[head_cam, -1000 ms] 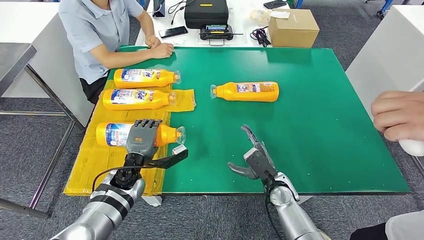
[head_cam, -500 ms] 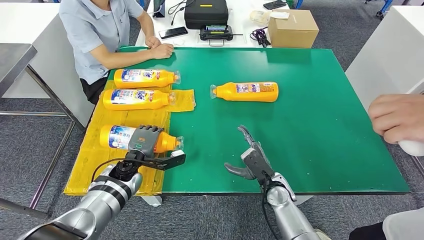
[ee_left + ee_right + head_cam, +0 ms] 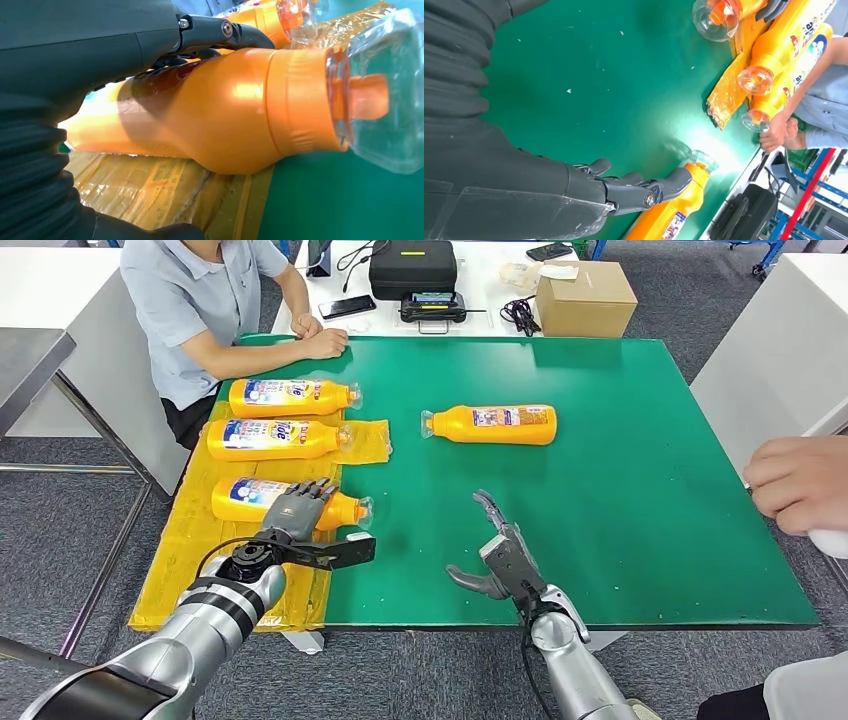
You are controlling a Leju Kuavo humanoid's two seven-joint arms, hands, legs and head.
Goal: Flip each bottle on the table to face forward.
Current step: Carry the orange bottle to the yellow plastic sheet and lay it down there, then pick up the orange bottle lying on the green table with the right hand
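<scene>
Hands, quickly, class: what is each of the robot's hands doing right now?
Left hand: open over the nearest orange bottle, releasing it on the yellow sheet.
Right hand: open, fingers apart, holding nothing, over the green table.

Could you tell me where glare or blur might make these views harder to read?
Right wrist view: a bright glare patch washes out the green mat near a bottle's clear cap. Left wrist view: the bottle under the hand carries specular highlights, and its clear cap looks soft. Head view: evenly lit and sharp.
</scene>
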